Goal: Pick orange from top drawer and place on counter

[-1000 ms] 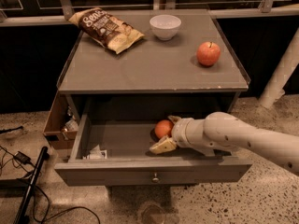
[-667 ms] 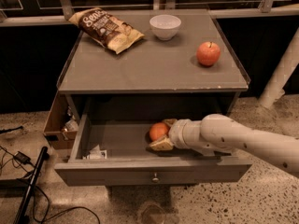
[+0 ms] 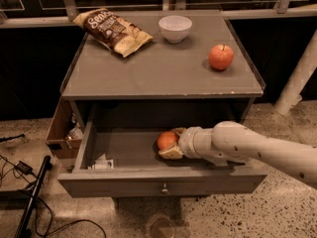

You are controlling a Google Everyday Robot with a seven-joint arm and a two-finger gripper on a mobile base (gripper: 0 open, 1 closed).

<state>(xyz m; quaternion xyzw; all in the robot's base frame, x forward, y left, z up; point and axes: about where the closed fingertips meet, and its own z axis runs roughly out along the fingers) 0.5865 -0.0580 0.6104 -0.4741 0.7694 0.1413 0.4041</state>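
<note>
The orange lies in the open top drawer, near its middle. My gripper reaches in from the right, with one finger above the orange and one pale finger below it, both pressed against the fruit. The white arm crosses the drawer's right front corner. The counter is above, and the drawer's small round knob sits at the centre of the front panel.
On the counter are a bag of chips at the back left, a white bowl at the back centre and a red apple at the right. A small white packet lies in the drawer's front left. A cardboard box stands to the left, with cables on the floor.
The gripper and the orange have shifted a little to the left inside the drawer together. Nothing on the counter has moved.
</note>
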